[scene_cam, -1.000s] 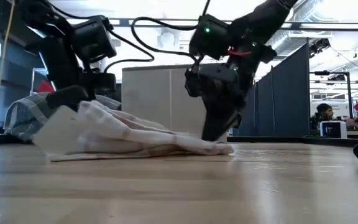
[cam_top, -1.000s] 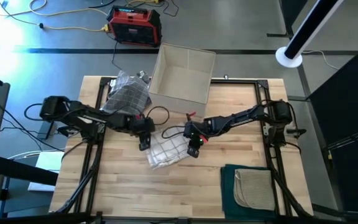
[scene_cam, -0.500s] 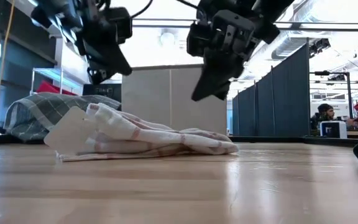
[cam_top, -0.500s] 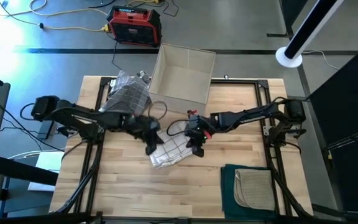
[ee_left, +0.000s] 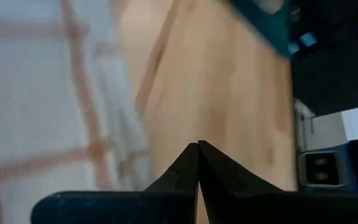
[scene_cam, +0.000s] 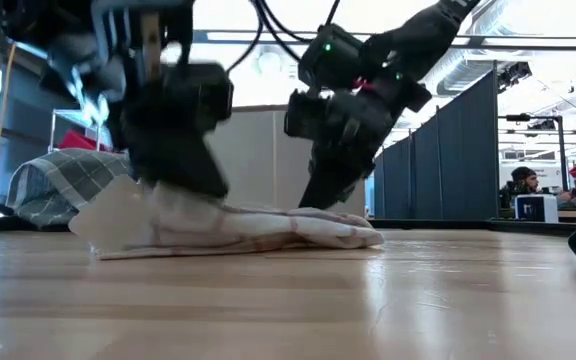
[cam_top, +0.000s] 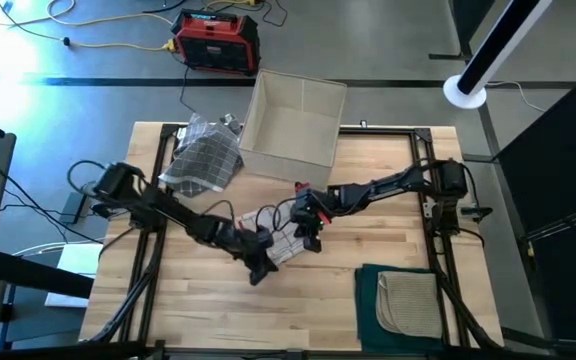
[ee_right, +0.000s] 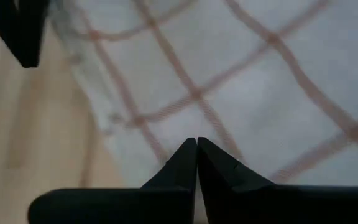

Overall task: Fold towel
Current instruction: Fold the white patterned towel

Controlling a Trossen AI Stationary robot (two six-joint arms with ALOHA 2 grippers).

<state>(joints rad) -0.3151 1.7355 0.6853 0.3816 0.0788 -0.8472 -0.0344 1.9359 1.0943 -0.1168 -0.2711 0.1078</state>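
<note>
Towel (cam_top: pixel 281 243), white with thin red checks, lies bunched near the table's (cam_top: pixel 398 240) middle; from overhead the left gripper (cam_top: pixel 259 268) sits at its seven o'clock edge, the right gripper (cam_top: pixel 305 236) at its three o'clock; only the wrist cameras show each pair of fingers (ee_left: pixel 197 163) pressed together, pinching nothing; the low camera alone shows both tips down at the cloth.
</note>
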